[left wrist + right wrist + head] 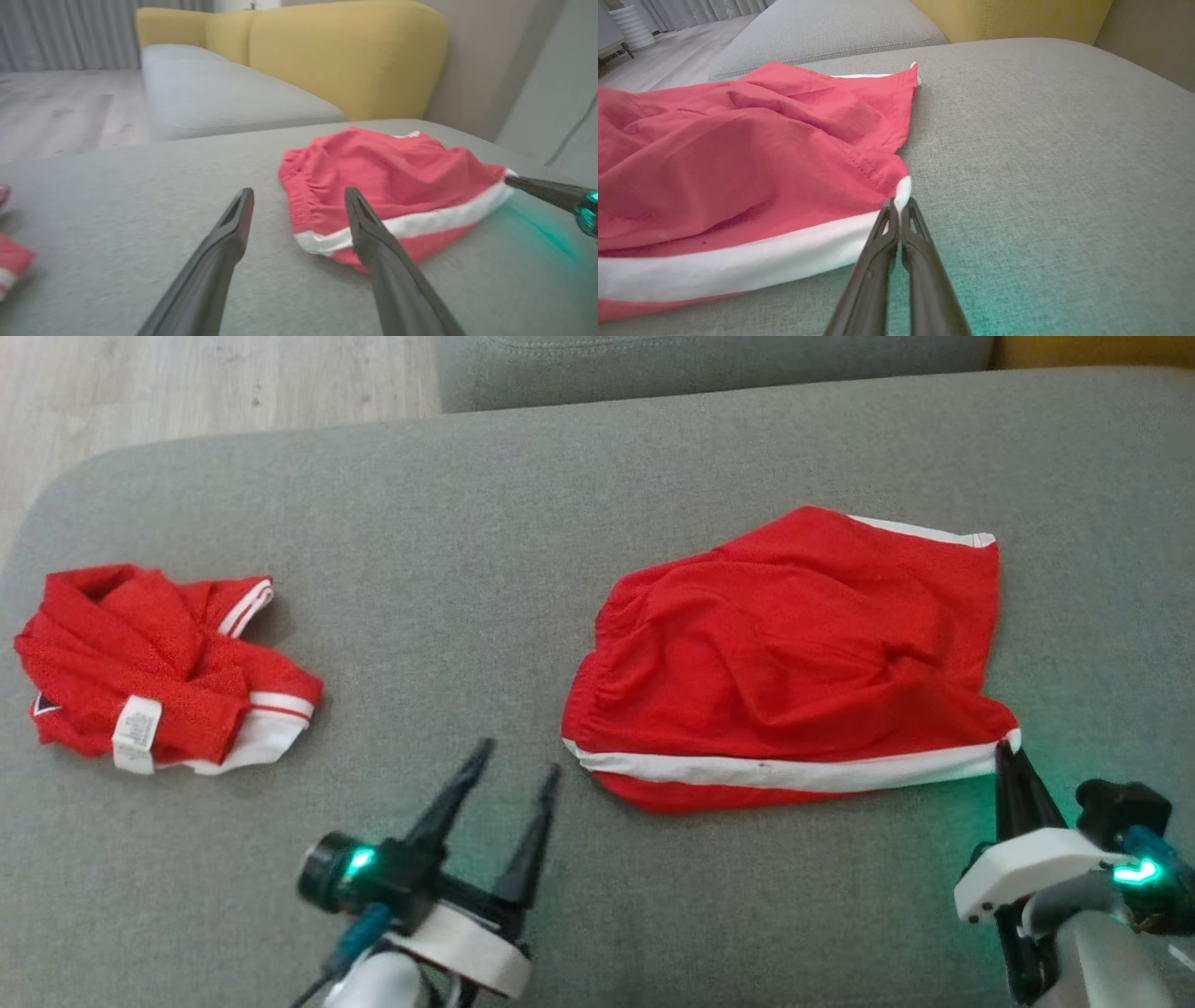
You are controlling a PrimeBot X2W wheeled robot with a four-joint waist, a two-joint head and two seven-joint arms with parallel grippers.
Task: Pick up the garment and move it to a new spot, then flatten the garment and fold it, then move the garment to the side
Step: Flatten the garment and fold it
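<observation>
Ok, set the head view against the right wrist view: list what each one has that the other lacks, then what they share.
Head view adds: a crumpled red garment at the grey cushion's left end, and the left gripper, open, above bare cushion.
Right wrist view adds: curtains at the top left, and the stitching along the hem of the red shorts.
Shared: the red shorts with their white stripe, the right gripper shut on their corner, and the grey cushion.
</observation>
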